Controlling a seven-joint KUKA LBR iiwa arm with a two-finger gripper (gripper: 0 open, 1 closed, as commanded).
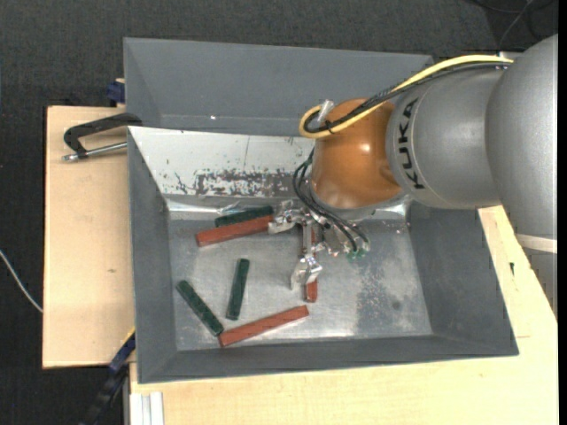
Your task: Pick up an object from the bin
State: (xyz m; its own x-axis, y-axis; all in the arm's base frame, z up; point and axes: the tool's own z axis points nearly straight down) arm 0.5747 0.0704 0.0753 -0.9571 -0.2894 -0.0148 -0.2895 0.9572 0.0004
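Gripper (pixel 307 282) hangs from the orange dome-shaped wrist cover (pixel 350 158), tip low over the middle of the grey metal bin (pixel 146 264) floor. Open or closed: cannot tell from this angle. A short red-brown piece (pixel 312 292) sits right at the tip, mid-floor. Can't confirm it's gripped, only that the two overlap. Nearest neighbour is the long flat red-brown stick (pixel 264 325), lying at a slant towards the front wall, its right end just below the gripper tip and apart from it. Left of the gripper, with a clear strip of floor between, is a dark green flat stick (pixel 237 288), nearly upright in the view. Further left, a second dark green stick (pixel 198 307) lies diagonally in the front-left corner, its lower end touching or nearly touching the left end of the front red-brown stick. Along the back wall there's another long red-brown stick (pixel 233 230), with a third dark green stick (pixel 250 212) just behind it; their right ends run in under the wrist. Floor right of the gripper is open out to the right wall. The wrist bulk crowds the back-right area.
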